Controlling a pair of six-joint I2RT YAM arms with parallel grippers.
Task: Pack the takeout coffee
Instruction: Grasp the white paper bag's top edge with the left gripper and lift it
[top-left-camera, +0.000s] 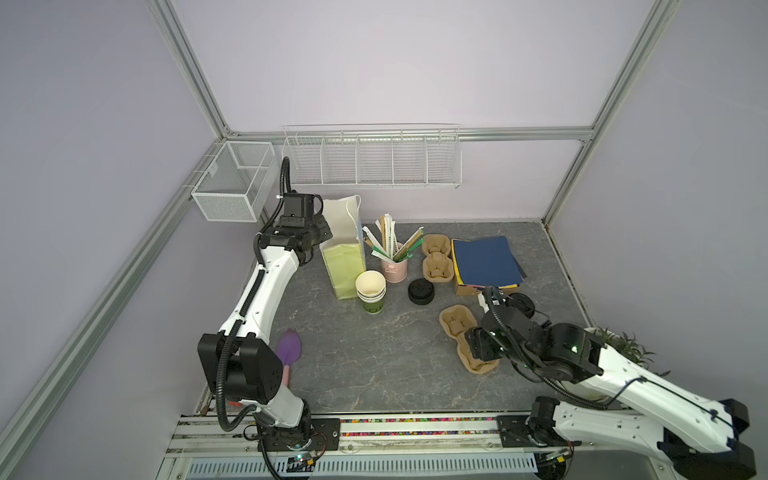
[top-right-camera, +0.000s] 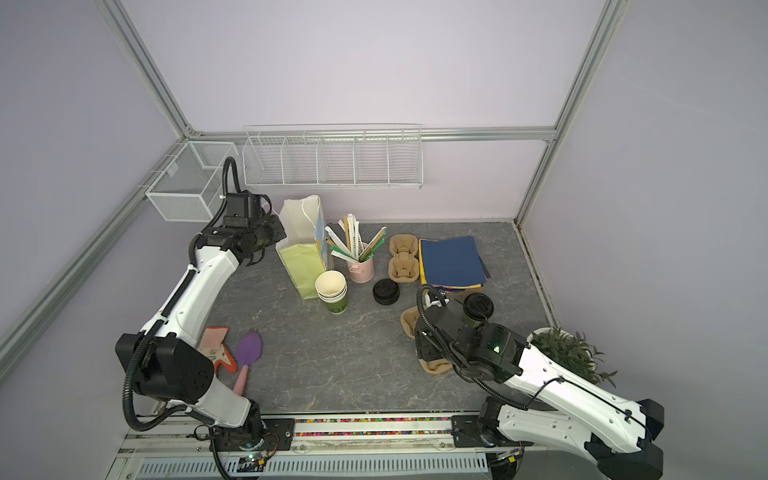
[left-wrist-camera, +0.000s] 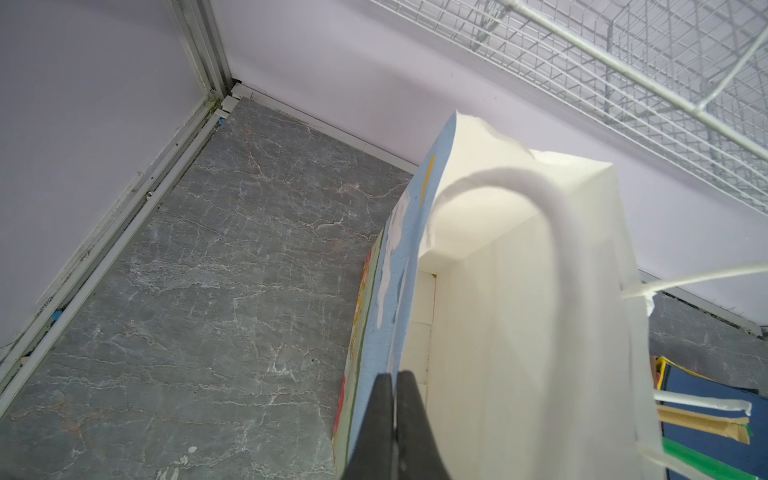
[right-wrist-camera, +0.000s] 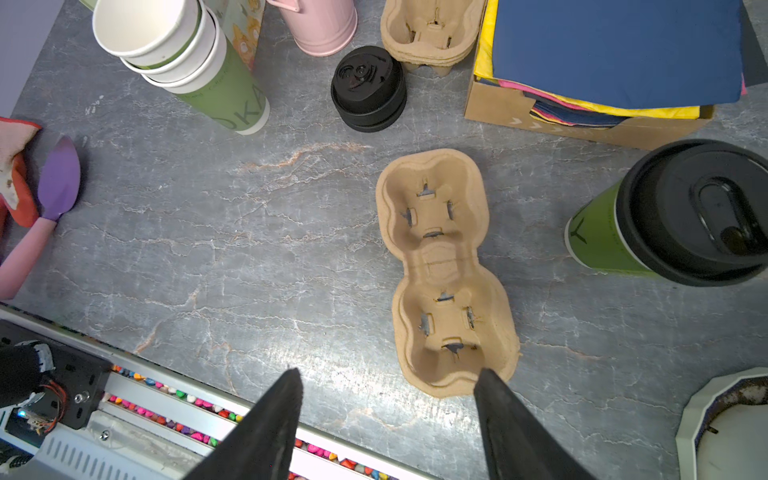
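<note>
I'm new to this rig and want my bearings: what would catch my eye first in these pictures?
The tall paper bag standing at the back left draws the eye, its rim pinched in the shut left hand. On the right, the open right hand hangs over a cardboard cup carrier. The takeout coffee, a green cup with a black lid, stands upright beside the carrier without touching it.

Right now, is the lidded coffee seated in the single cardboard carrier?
No: the right wrist view shows the takeout coffee standing on the table beside the carrier, both of whose wells are empty.
</note>
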